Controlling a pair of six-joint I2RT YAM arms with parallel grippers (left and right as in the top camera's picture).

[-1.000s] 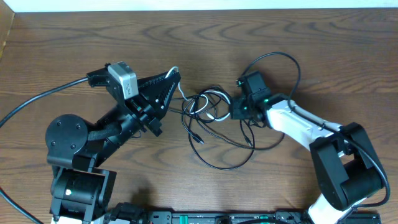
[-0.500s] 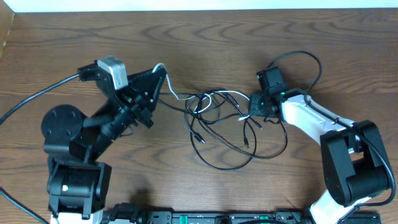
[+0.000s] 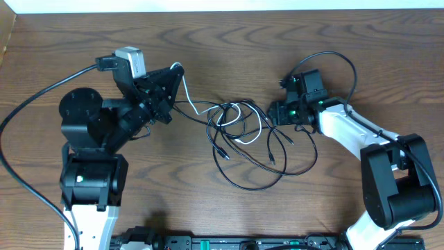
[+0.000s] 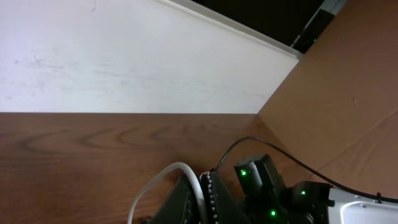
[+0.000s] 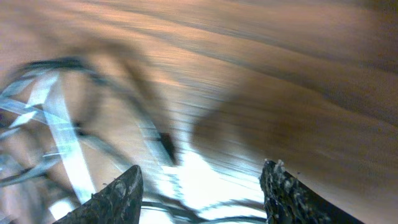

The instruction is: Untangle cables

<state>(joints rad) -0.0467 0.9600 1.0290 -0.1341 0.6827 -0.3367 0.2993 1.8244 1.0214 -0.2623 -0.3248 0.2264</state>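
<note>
Overhead, we see the left gripper (image 3: 173, 78) pressed together on the white cable (image 3: 196, 108), which arches out of its tip and runs down to the knot of cables (image 3: 236, 125) lying mid-table between the two arms. A second ago this gripper sat closer to the knot. It has since drawn back toward its own side and the far edge of the table (image 3: 222, 42), so more of the white cable now lies clear of the knot. The black loops have also loosened and spread, and one wide loop reaches toward the near edge.

The right gripper (image 3: 272, 113) had pulled off to its own side half a second ago and has now come back to the right edge of the knot. In its own wrist view, which is blurred by motion, its fingers (image 5: 118, 196) stand spread with some cables between them. Other cables lie off to one side, and the gap is still open, so we judge that it grips nothing.

We take this to mean the task is underway but not finished. The white cable is partly drawn out, yet it still crosses the black ones in the middle. The right gripper looks set for a fresh hold to brace the black cables against the next pull.
</note>
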